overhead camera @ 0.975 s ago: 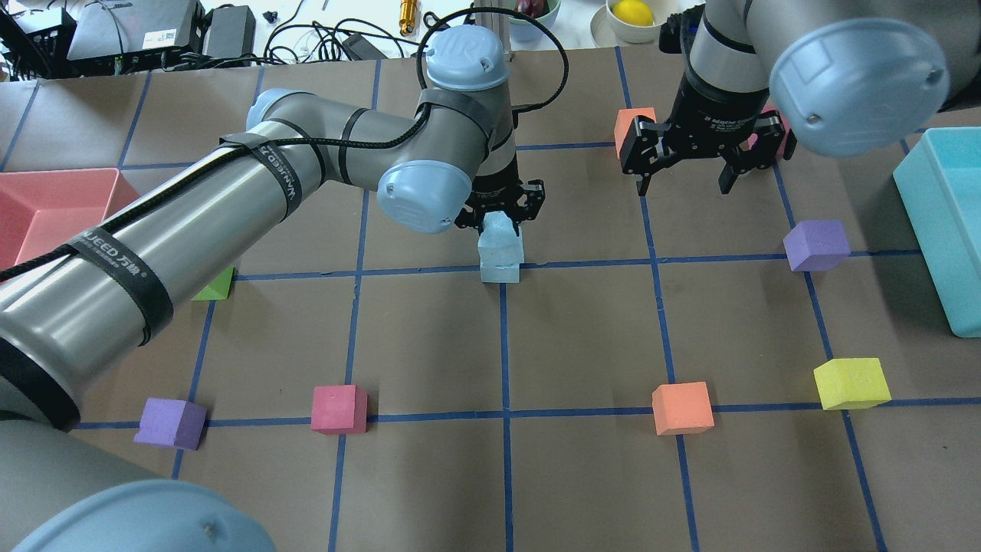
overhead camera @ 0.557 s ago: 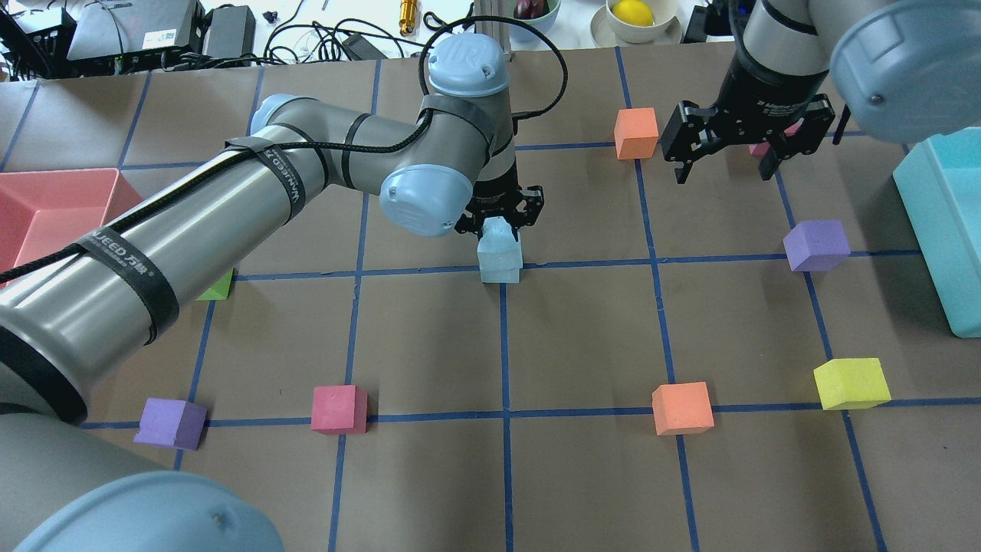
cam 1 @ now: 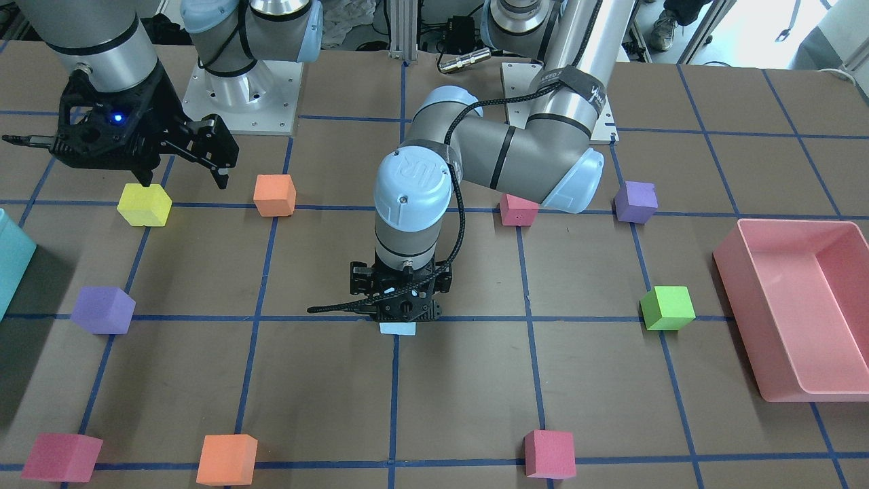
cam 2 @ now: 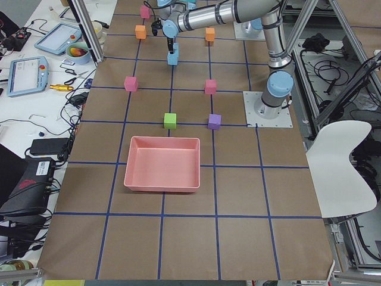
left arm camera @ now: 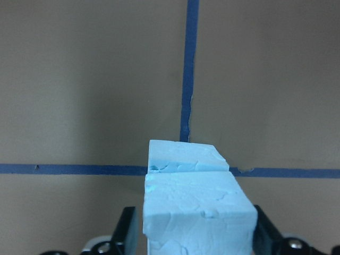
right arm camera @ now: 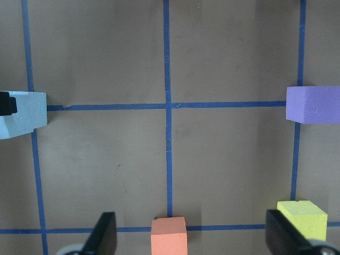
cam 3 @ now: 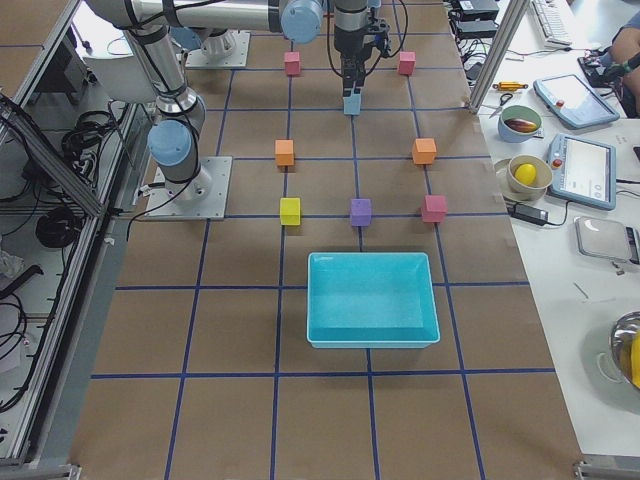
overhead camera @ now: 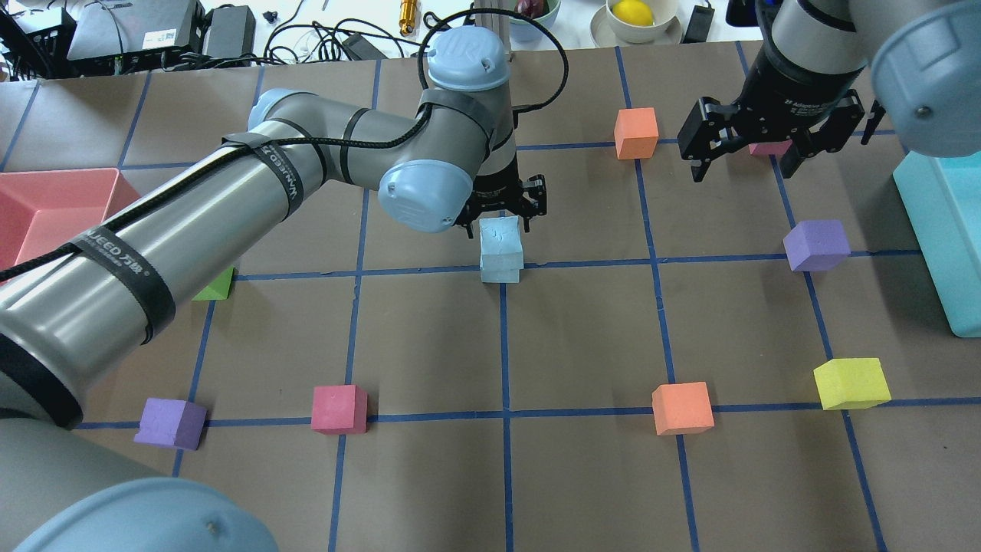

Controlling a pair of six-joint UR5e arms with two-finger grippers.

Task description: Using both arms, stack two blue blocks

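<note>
Two pale blue blocks stand stacked at the table's centre, the upper one on the lower one and slightly offset. In the left wrist view the upper block sits between my fingers, with the lower one showing beyond it. My left gripper is just above the stack, mostly open, with its fingers beside the upper block. My right gripper is open and empty at the far right of the table, well away from the stack.
An orange cube and a yellow cube lie by the right gripper. A purple cube, pink cube, orange cube, pink cube, purple cube and green cube lie around. A teal bin stands at the right and a pink bin at the left.
The right arm has swung back and to the right, away from the centre. The upper blue block has settled onto the lower one, and the left gripper's fingers have come off it.
</note>
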